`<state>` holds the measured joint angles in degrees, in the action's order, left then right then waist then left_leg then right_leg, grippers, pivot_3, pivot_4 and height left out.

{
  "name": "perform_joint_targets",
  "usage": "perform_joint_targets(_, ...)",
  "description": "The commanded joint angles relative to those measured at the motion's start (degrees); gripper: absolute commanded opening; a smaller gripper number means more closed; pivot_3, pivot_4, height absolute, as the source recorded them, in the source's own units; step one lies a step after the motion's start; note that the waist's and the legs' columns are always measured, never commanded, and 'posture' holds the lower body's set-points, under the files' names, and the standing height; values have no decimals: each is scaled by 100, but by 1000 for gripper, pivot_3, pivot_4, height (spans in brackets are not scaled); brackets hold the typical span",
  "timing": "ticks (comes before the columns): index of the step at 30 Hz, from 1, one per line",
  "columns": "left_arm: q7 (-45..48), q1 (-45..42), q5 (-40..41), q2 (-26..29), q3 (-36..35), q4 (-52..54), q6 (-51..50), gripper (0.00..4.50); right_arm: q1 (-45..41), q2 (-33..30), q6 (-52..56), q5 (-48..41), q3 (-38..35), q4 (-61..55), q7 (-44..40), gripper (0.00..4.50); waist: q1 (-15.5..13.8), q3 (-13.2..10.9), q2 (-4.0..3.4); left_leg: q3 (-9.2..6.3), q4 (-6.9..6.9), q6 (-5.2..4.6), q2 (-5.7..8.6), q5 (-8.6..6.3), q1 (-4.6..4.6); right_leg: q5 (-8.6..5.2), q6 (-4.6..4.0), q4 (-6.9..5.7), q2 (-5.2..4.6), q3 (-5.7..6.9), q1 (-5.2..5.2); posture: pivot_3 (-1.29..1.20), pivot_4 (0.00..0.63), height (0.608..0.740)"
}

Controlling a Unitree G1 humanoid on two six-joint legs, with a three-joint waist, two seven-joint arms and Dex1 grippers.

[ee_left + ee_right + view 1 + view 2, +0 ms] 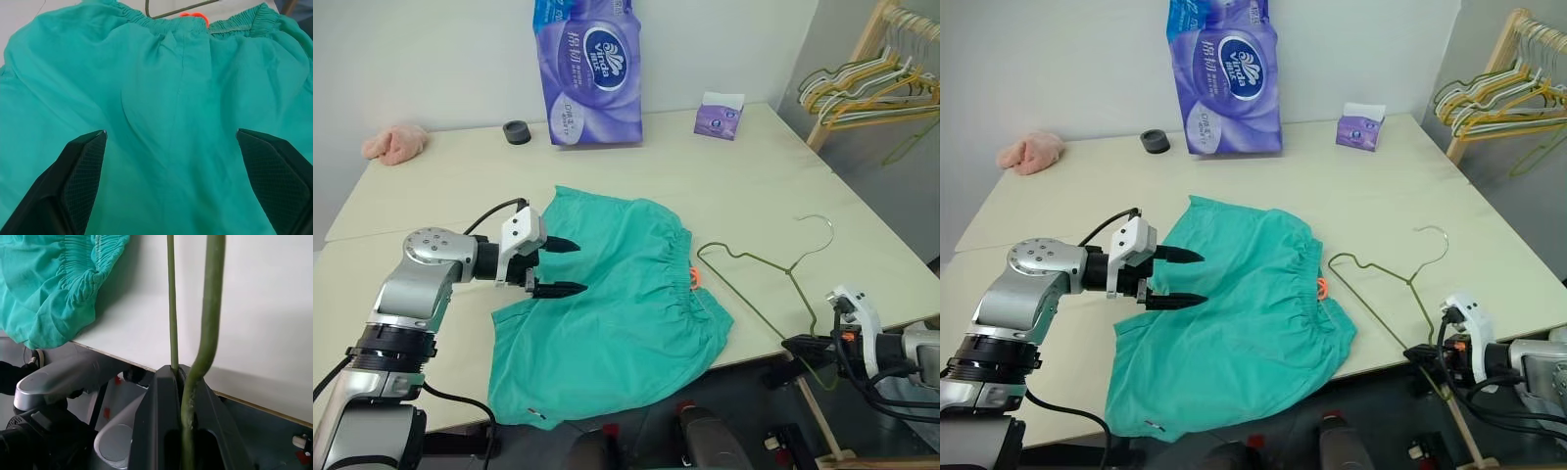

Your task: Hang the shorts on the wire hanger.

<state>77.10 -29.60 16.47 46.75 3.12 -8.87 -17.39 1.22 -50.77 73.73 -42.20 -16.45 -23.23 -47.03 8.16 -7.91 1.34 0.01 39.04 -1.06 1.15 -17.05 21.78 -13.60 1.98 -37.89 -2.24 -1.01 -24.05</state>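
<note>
Two hands, two different states. Nearest me, my right hand (800, 345) hangs off the front edge of the worktop (431, 186), fingers pressed together on the shoulder end of the wire hanger (756, 286); my right wrist view shows the thin green wire pinched between them. From there the hanger runs away from me across the worktop, its hook curling at the far end and its other shoulder lying just beside the waistband of the shorts (617, 304).

My left hand (564, 266) hovers over the shorts with its fingers spread wide and nothing between them. It points across the cloth toward the waistband. The shorts lie flat and spread out, waistband toward the hanger with the small orange tag (694, 277) at its middle, the near hem reaching the front edge of the worktop.

Farther back stand a purple pack of tissue (588, 69), a small purple box (719, 116), a black cap (517, 132) and a pink cloth (396, 142). A rack of hangers (871, 83) stands off to the right.

The risks, as I judge them: my grip on the wire is at one thin end, so the hanger could twist or slip as I lift it. If my left hand closes here it may take only the top layer of cloth. The shorts are wider than the hanger and could slide off it.
</note>
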Motion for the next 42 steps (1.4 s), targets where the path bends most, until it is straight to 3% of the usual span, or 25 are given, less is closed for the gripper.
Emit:
perform_joint_targets(1, -18, -106, -3, 33, -42, 26, 50, 4463, -167, -28, -28, -180, 76, -139, -19, 0, -10, 0, 0, -1, 0, 0, 0, 0, 0, 0, 0, 0, 0, 1, 0, -238, 126, 740)
perform_joint_targets(11, -404, -255, -82, 10, -233, -297, 209, 4463, -694, -99, -149, -425, 362, -744, -69, 0, -19, 0, 0, -3, 0, 0, 0, 0, 1, 10, -16, 0, 0, 3, -1, -237, 123, 740)
perform_joint_targets(18, -723, -495, -199, -16, -299, -759, 526, 4463, -814, -115, -471, -105, 1204, -1235, 109, 0, -20, 0, 2, -3, 0, 0, 1, 0, 2, 11, -17, 2, -3, 3, -1, -231, 120, 740)
perform_joint_targets(26, -789, -407, -217, -37, -293, -759, 628, 4463, -1029, 25, -440, 189, 1381, -565, 558, 0, -23, 1, 2, -3, 1, 1, 1, 0, 2, 13, -18, 0, -8, 2, -1, -226, 119, 740)
perform_joint_targets(34, -834, -471, -251, -88, -259, -836, 682, 4463, -1640, -243, -529, 277, 1835, 150, 21, 0, -9, 1, 2, -3, 1, 0, 1, 0, 1, 14, -19, -2, -8, 3, -2, -229, 115, 740)
perform_joint_targets(42, -855, -542, -265, -124, -291, -859, 684, 4463, -2677, 338, -94, 129, 2322, 1040, -280, 0, -12, 2, 3, -5, 1, 0, 1, 0, 2, 14, -20, -6, -8, 4, -4, -213, 105, 740)
